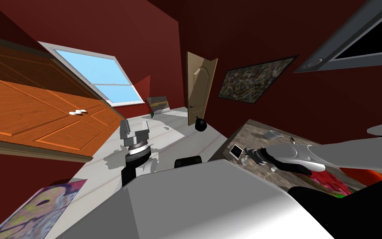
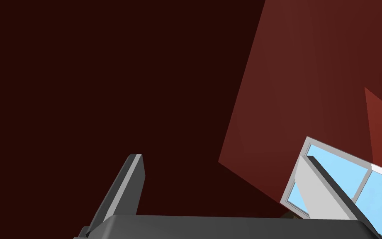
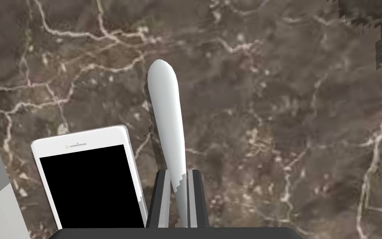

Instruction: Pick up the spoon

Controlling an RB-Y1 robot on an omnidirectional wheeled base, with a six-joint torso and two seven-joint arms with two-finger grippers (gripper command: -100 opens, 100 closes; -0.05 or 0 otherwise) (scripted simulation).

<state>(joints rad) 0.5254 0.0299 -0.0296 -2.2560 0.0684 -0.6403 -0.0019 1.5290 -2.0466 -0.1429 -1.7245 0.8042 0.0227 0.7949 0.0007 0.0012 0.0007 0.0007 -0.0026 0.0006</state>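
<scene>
1. Right pincer: clenched on the spoon. Both fingers press the sides of the spoon's narrow end.
2. Spoon: white and elongated. It runs straight out from between the fingers, in line with them, and ends in a rounded tip over the surface. Whether it touches the surface cannot be told.
3. Surface: brown, marbled with pale veins. In the head view it lies at 3 o'clock of picture centre, and the right forearm reaches over it from the 3 o'clock side.
4. Phone: white body, black screen, lying flat on the surface, screen up. It sits just beside the right pincer and parallel to the spoon, apart from it. In the head view it is at 10 o'clock of the pincer.
5. Grey dish: on the surface, at 1 o'clock of the right pincer in the head view, well apart from it.
6. Left pincer: released, with the fingers spread wide and nothing between them. In the head view it stands raised at 9 o'clock of the right pincer, well apart from the surface, fingers pointing up.
7. Black bag: on the pale floor, between the two arms in the head view, at 11 o'clock of the phone.
</scene>
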